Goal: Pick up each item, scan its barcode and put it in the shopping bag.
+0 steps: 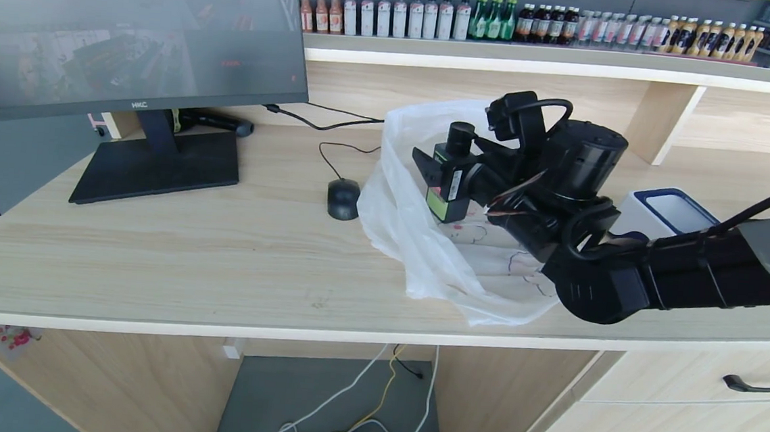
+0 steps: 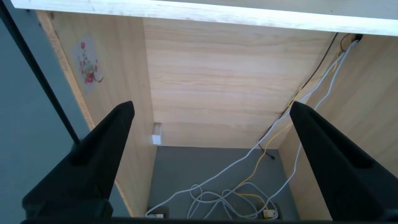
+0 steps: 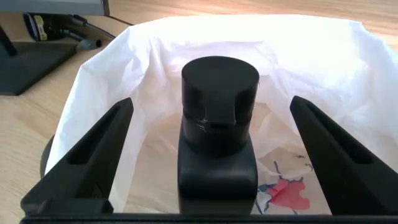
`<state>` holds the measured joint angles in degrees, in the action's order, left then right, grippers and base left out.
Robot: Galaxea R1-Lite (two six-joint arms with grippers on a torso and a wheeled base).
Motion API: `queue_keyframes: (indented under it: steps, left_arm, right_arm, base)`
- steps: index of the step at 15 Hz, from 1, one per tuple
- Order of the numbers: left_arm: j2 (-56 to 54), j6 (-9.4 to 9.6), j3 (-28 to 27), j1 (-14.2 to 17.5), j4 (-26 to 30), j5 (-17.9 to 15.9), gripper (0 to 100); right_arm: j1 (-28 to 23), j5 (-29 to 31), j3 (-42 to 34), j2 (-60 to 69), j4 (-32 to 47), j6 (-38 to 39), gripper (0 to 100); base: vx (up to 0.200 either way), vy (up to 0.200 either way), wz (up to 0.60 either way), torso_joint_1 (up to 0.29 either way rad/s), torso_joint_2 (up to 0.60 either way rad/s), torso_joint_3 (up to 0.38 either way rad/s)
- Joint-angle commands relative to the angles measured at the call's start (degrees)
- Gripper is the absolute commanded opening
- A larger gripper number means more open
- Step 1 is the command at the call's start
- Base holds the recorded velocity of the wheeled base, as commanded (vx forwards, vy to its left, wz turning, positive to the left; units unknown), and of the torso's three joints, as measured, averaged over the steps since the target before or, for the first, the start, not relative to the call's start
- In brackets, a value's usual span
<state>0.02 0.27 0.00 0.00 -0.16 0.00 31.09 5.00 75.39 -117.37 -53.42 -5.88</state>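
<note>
A black bottle (image 1: pixel 452 180) with a black cap and a green and pink label stands upright inside the mouth of the white plastic shopping bag (image 1: pixel 417 245) on the counter. My right gripper (image 1: pixel 449 170) reaches in from the right, open, with a finger on each side of the bottle. In the right wrist view, the bottle (image 3: pixel 217 124) sits between the spread fingers (image 3: pixel 93 155) with clear gaps on both sides, and the bag (image 3: pixel 155 56) surrounds it. My left gripper (image 2: pixel 211 112) hangs open below the counter, holding nothing.
A white scanner box (image 1: pixel 670 212) with a blue rim sits right of the bag. A mouse (image 1: pixel 343 198) lies left of it, and a monitor (image 1: pixel 134 29) stands at the back left with a black handheld device (image 1: pixel 219 122) behind its stand. Cables (image 2: pixel 236 186) lie under the counter.
</note>
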Motion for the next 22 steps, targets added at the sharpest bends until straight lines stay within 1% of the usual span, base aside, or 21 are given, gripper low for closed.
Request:
queue_keyframes:
  steps: [1, 5, 7, 8, 10, 11, 12, 13, 17, 20, 22]
  left_arm:
    - [0.0, 0.00, 0.0, 0.0, 0.0, 0.0, 100]
    - [0.0, 0.00, 0.0, 0.0, 0.0, 0.0, 100]
    - [0.0, 0.00, 0.0, 0.0, 0.0, 0.0, 100]
    - [0.0, 0.00, 0.0, 0.0, 0.0, 0.0, 100]
    - [0.0, 0.00, 0.0, 0.0, 0.0, 0.0, 100]
    - [0.0, 0.00, 0.0, 0.0, 0.0, 0.0, 100]
    - [0.0, 0.00, 0.0, 0.0, 0.0, 0.0, 100]
    - [0.0, 0.00, 0.0, 0.0, 0.0, 0.0, 100]
    - [0.0, 0.00, 0.0, 0.0, 0.0, 0.0, 100]
    - [0.0, 0.00, 0.0, 0.0, 0.0, 0.0, 100]
    - [0.0, 0.00, 0.0, 0.0, 0.0, 0.0, 100]
  right_arm:
    - [0.0, 0.1, -1.1, 2.9, -0.1, -0.2, 100]
    - [0.6, 0.1, -6.5, 9.5, -0.2, -0.2, 100]
    - [0.6, 0.1, -12.2, 13.9, -2.7, 0.0, 100]
    - [0.7, 0.1, -15.2, 15.0, -5.0, 0.0, 100]
    - [1.5, 0.0, -24.7, 15.9, -15.0, 0.2, 100]
    - [1.7, 0.0, -27.5, 15.8, -18.0, 0.3, 100]
    - [2.4, 0.0, -32.9, 15.5, -23.6, 0.3, 100]
    - [2.6, 0.0, -36.0, 15.5, -26.4, 0.6, 100]
    - [3.2, 0.1, -41.0, 15.5, -33.2, 2.4, 100]
    - [3.7, 0.1, -44.4, 15.3, -35.4, 2.5, 100]
    - [3.8, 0.1, -44.9, 15.2, -35.4, 2.4, 100]
  base:
    - [0.000, 0.000, 0.00, 0.000, 0.00, 0.000]
    - [0.000, 0.000, 0.00, 0.000, 0.00, 0.000]
    - [0.000, 0.000, 0.00, 0.000, 0.00, 0.000]
    - [0.000, 0.000, 0.00, 0.000, 0.00, 0.000]
    - [0.000, 0.000, 0.00, 0.000, 0.00, 0.000]
    - [0.000, 0.000, 0.00, 0.000, 0.00, 0.000]
    - [0.000, 0.000, 0.00, 0.000, 0.00, 0.000]
    - [0.000, 0.000, 0.00, 0.000, 0.00, 0.000]
    - [0.000, 0.000, 0.00, 0.000, 0.00, 0.000]
    - [0.000, 0.000, 0.00, 0.000, 0.00, 0.000]
    - [0.000, 0.000, 0.00, 0.000, 0.00, 0.000]
